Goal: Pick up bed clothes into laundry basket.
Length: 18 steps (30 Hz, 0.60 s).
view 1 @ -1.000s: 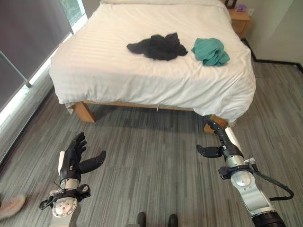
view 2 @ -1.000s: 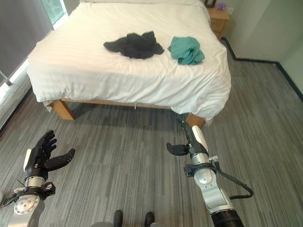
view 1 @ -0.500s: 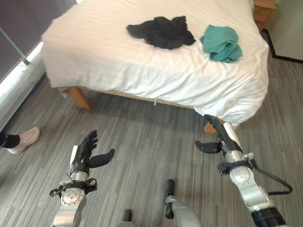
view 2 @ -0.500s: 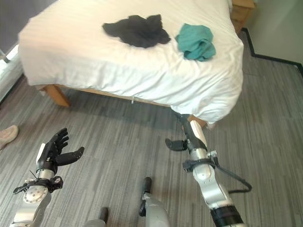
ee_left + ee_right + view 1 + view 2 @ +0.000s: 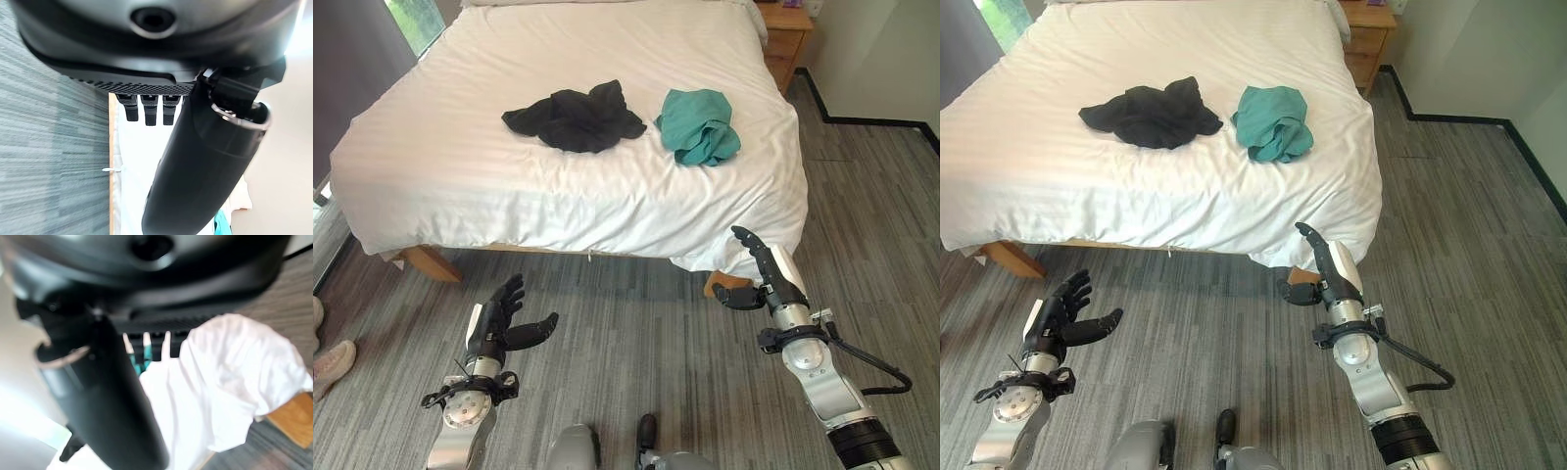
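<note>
A crumpled black garment [image 5: 574, 117] lies on the white bed [image 5: 460, 176], and a teal garment [image 5: 700, 125] lies to its right near the bed's right side. My left hand [image 5: 494, 325] hangs open above the floor before the bed's near edge, nothing in it. My right hand [image 5: 766, 277] is open too, close to the bed's near right corner, its fingers straight. In the right wrist view the fingers [image 5: 157, 342] point at the white sheet [image 5: 230, 382], with a bit of teal garment [image 5: 137, 362] past them.
A wooden nightstand [image 5: 789, 44] stands at the bed's far right. A person's shoe [image 5: 331, 362] shows at the left edge. A wooden bed leg [image 5: 431, 262] sits under the near left corner. Grey plank floor [image 5: 636, 352] lies between me and the bed.
The camera has moved, so the whole bed sits more to the left and fuller in view. Both hands stay open and low; the right one is now nearer the bed's corner.
</note>
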{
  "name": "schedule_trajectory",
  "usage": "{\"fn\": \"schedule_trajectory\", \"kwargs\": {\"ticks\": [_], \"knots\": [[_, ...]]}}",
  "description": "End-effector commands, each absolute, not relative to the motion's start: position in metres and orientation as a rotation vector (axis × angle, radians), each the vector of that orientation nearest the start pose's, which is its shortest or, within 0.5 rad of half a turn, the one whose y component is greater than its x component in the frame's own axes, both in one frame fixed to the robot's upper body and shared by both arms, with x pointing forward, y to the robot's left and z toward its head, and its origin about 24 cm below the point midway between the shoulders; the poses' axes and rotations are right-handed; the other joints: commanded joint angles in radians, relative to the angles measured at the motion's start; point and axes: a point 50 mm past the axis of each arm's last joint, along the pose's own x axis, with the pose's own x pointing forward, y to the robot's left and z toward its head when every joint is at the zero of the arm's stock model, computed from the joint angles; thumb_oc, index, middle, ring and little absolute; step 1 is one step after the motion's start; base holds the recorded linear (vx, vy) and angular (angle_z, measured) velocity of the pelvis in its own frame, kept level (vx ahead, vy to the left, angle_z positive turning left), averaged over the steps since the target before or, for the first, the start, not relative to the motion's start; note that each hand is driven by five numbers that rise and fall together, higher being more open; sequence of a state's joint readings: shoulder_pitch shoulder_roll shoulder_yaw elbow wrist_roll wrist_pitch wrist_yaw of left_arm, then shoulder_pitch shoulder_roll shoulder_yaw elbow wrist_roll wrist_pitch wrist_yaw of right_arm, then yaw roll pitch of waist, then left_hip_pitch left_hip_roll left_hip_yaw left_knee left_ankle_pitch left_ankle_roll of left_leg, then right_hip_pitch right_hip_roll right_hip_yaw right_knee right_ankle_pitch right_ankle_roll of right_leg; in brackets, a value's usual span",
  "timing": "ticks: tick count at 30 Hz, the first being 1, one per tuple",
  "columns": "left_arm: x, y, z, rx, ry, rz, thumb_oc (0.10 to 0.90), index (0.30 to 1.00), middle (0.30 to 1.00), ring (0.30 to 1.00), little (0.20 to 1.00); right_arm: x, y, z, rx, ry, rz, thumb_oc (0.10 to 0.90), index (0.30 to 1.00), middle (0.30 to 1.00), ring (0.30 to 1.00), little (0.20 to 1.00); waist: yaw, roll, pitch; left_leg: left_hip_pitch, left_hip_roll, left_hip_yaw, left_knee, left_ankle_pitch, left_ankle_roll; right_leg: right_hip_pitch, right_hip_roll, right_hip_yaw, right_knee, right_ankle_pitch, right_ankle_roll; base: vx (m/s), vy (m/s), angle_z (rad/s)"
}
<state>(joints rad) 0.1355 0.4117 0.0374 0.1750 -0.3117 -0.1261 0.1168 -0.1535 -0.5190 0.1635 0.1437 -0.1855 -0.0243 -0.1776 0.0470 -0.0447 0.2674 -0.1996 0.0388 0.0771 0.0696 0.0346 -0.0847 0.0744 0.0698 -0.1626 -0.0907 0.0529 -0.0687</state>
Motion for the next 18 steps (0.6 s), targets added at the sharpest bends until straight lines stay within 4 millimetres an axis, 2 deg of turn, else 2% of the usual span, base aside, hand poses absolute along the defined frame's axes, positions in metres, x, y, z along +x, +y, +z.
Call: {"fn": "schedule_trajectory", "kwargs": {"ticks": [1, 3, 5, 7, 8, 9, 12, 13, 14, 15, 16, 17, 18], "knots": [[0.226, 0.272, 0.067, 0.208, -0.12, 0.214, 0.8, 0.9, 0.9, 0.9, 0.9, 0.288, -0.223, 0.118, -0.736, -0.306, -0.099, 0.8, 0.9, 0.9, 0.9, 0.9, 0.043, -0.023, -0.05, 0.036, 0.004, 0.065, 0.028, 0.042, 0.005, 0.066, -0.119, 0.062, 0.003, -0.071, 0.152, 0.23, 0.128, -0.03], [0.228, 0.269, 0.069, 0.216, -0.126, 0.195, 0.8, 0.9, 0.9, 0.9, 0.9, 0.287, -0.225, 0.12, -0.744, -0.31, -0.101, 0.8, 0.9, 0.9, 0.9, 0.9, 0.038, -0.022, -0.062, 0.055, 0.024, 0.104, -0.014, 0.045, 0.01, 0.081, -0.128, 0.062, 0.003, -0.078, 0.16, 0.29, 0.22, -0.03], [0.226, 0.268, 0.068, 0.221, -0.117, 0.18, 0.8, 0.9, 0.9, 0.9, 0.9, 0.286, -0.223, 0.119, -0.74, -0.308, -0.095, 0.8, 0.9, 0.9, 0.9, 0.9, 0.031, -0.013, -0.087, 0.14, 0.027, 0.122, -0.129, 0.053, 0.018, 0.087, -0.137, 0.063, 0.003, -0.081, 0.171, 0.24, 0.231, -0.28], [0.23, 0.266, 0.069, 0.235, -0.117, 0.164, 0.8, 0.9, 0.9, 0.9, 0.9, 0.287, -0.222, 0.122, -0.75, -0.323, -0.101, 0.8, 0.9, 0.9, 0.9, 0.9, 0.021, -0.027, -0.106, 0.178, 0.023, 0.123, -0.144, 0.051, 0.021, 0.104, -0.155, 0.054, 0.005, -0.066, 0.184, 0.25, 0.192, -0.15], [0.233, 0.266, 0.071, 0.238, -0.122, 0.151, 0.8, 0.9, 0.9, 0.9, 0.9, 0.289, -0.221, 0.136, -0.785, -0.378, -0.106, 0.8, 0.9, 0.9, 0.9, 0.9, 0.021, -0.043, -0.112, 0.199, 0.026, 0.135, -0.145, 0.034, 0.03, 0.106, -0.171, 0.055, 0.048, -0.051, 0.196, 0.18, 0.145, 0.17], [0.233, 0.266, 0.071, 0.238, -0.123, 0.151, 0.8, 0.9, 0.9, 0.9, 0.9, 0.289, -0.22, 0.136, -0.785, -0.379, -0.107, 0.8, 0.9, 0.9, 0.9, 0.9, 0.022, -0.044, -0.111, 0.2, 0.025, 0.136, -0.145, 0.033, 0.031, 0.105, -0.172, 0.057, 0.052, -0.054, 0.197, 0.17, 0.154, 0.24], [0.237, 0.266, 0.07, 0.241, -0.112, 0.142, 0.8, 0.9, 0.9, 0.9, 0.9, 0.302, -0.219, 0.168, -0.864, -0.492, -0.167, 0.8, 0.9, 0.9, 0.9, 0.9, 0.036, -0.074, -0.11, 0.231, 0.016, 0.146, -0.152, 0.006, 0.053, 0.072, -0.201, 0.056, 0.199, -0.007, 0.237, 0.11, 0.14, 0.18], [0.239, 0.266, 0.071, 0.24, -0.109, 0.14, 0.8, 0.9, 0.9, 0.9, 0.9, 0.308, -0.216, 0.179, -0.884, -0.525, -0.176, 0.8, 0.9, 0.9, 0.9, 0.9, 0.043, -0.082, -0.103, 0.238, 0.013, 0.147, -0.153, 0.0, 0.058, 0.041, -0.213, 0.053, 0.272, 0.035, 0.261, 0.1, 0.12, 0.07], [0.241, 0.265, 0.071, 0.23, -0.107, 0.138, 0.8, 0.9, 0.9, 0.9, 0.9, 0.315, -0.213, 0.195, -0.915, -0.569, -0.19, 0.8, 0.9, 0.9, 0.9, 0.9, 0.042, -0.088, -0.088, 0.252, 0.015, 0.143, -0.15, -0.006, 0.064, -0.001, -0.225, 0.067, 0.368, 0.114, 0.3, 0.06, 0.103, 0.03], [0.242, 0.265, 0.071, 0.227, -0.105, 0.135, 0.8, 0.9, 0.9, 0.9, 0.9, 0.319, -0.213, 0.206, -0.93, -0.595, -0.2, 0.8, 0.9, 0.9, 0.9, 0.9, 0.036, -0.08, -0.077, 0.256, 0.033, 0.132, -0.157, 0.004, 0.063, -0.039, -0.207, 0.084, 0.434, 0.144, 0.306, 0.09, 0.111, -0.01], [0.243, 0.265, 0.069, 0.22, -0.096, 0.134, 0.8, 0.9, 0.9, 0.9, 0.9, 0.325, -0.213, 0.217, -0.969, -0.607, -0.202, 0.8, 0.9, 0.9, 0.9, 0.9, 0.035, -0.066, -0.071, 0.256, 0.057, 0.118, -0.157, 0.006, 0.063, -0.086, -0.184, 0.096, 0.504, 0.13, 0.299, 0.12, 0.083, 0.14], [0.244, 0.266, 0.066, 0.217, -0.086, 0.132, 0.8, 0.9, 0.9, 0.9, 0.9, 0.332, -0.214, 0.229, -1.007, -0.624, -0.211, 0.8, 0.9, 0.9, 0.9, 0.9, 0.037, -0.06, -0.071, 0.26, 0.071, 0.113, -0.157, -0.004, 0.057, -0.124, -0.186, 0.093, 0.544, 0.108, 0.293, 0.18, 0.03, 0.32], [0.244, 0.267, 0.064, 0.22, -0.073, 0.126, 0.8, 0.9, 0.9, 0.9, 0.9, 0.337, -0.213, 0.24, -1.014, -0.641, -0.225, 0.8, 0.9, 0.9, 0.9, 0.9, 0.042, -0.063, -0.073, 0.266, 0.083, 0.111, -0.157, -0.009, 0.052, -0.143, -0.208, 0.076, 0.542, 0.101, 0.282, 0.22, -0.048, 0.36]]}}
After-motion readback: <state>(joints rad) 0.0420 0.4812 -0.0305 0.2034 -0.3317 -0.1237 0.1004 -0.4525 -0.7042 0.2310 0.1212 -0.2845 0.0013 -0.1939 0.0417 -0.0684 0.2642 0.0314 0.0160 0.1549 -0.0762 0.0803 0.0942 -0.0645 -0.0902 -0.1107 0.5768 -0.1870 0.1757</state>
